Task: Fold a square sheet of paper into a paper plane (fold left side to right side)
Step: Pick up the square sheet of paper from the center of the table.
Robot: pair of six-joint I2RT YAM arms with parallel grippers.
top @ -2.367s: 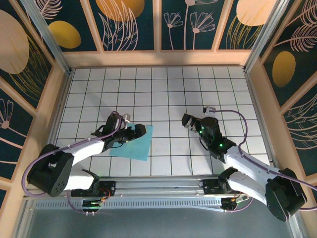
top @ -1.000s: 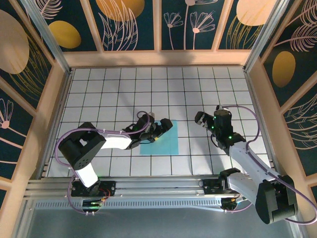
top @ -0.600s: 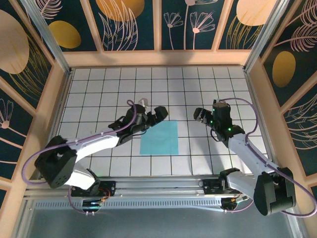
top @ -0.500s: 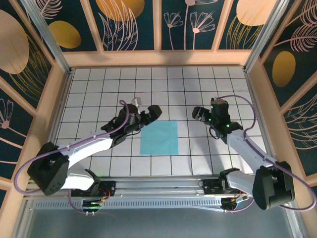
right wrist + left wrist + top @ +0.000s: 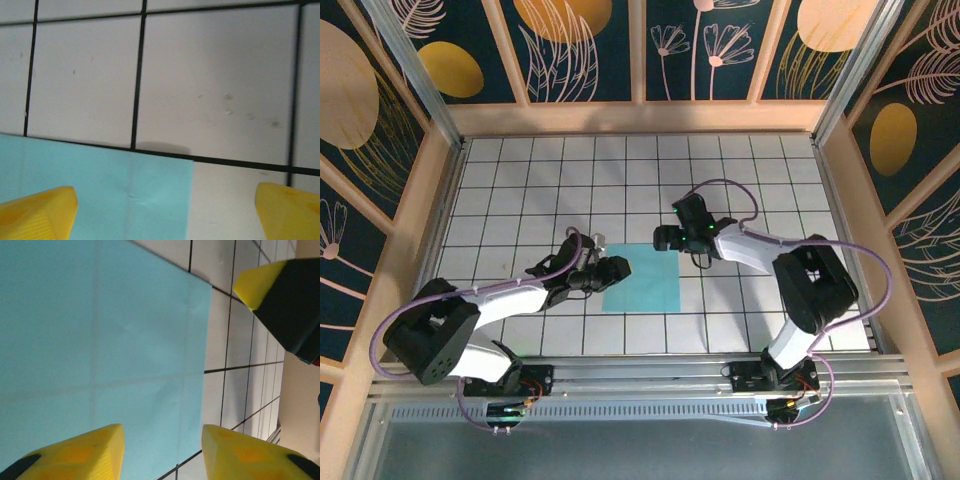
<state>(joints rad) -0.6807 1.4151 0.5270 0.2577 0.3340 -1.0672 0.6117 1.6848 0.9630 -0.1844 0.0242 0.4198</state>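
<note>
The left gripper [image 5: 616, 268], jaws partly apart and holding nothing, is over the left edge of the square sheet of paper [image 5: 645, 282]. The right gripper [image 5: 665, 238], wide open and empty, hovers over its far edge. The sheet lies flat.

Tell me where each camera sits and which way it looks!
Top external: above and behind the arms, looking down at the tiled table and square sheet of paper; both arms, left pincer and right pincer show.
Left wrist: on the left arm, looking down at the sheet's edge; its yellow fingertips show.
Right wrist: on the right arm, looking down at a sheet corner; its yellow fingertips show.
Shared: all three see the sheet.
</note>
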